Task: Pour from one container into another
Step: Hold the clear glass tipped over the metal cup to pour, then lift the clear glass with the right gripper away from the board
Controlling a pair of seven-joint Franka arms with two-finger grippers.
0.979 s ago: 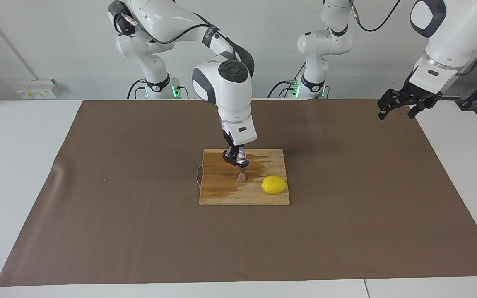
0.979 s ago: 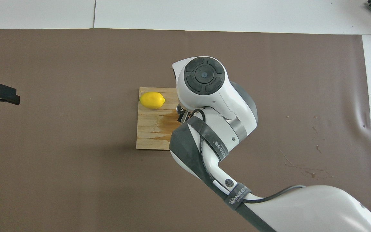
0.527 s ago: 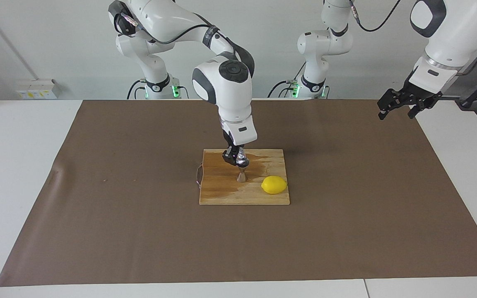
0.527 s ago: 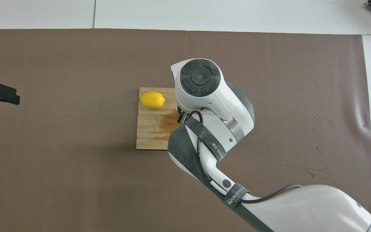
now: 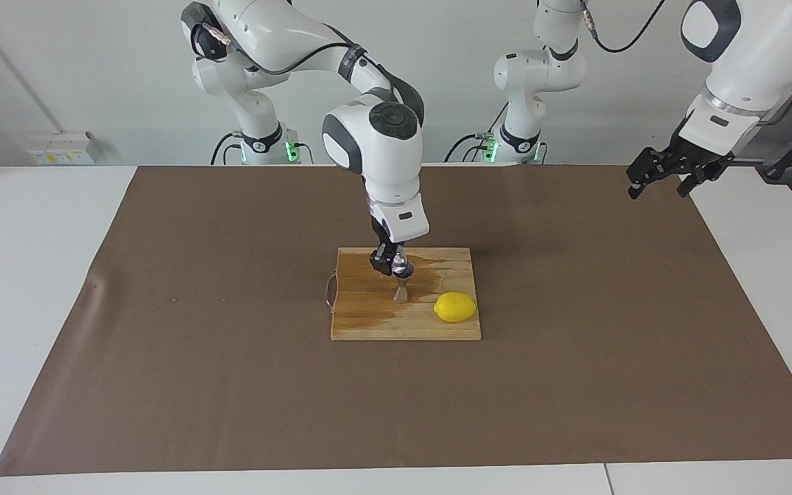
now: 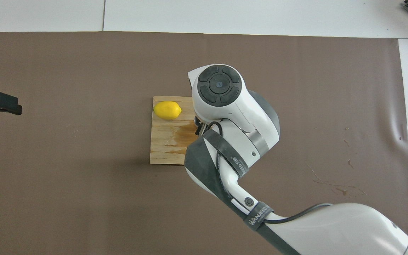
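Over the wooden board (image 5: 368, 316), our right claw (image 5: 392, 262) grips the glass cup (image 5: 401, 262), held steady above the jigger (image 5: 401, 291); we judge pouring underway. Our left claw (image 5: 664, 173) waits spread wide over the desk (image 5: 746, 275) edge.

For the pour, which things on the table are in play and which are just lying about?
In play: the glass cup, held in the right claw over the metal jigger, which stands on the cutting board.

Lying about: the lemon on the board beside the jigger; the left claw waits.
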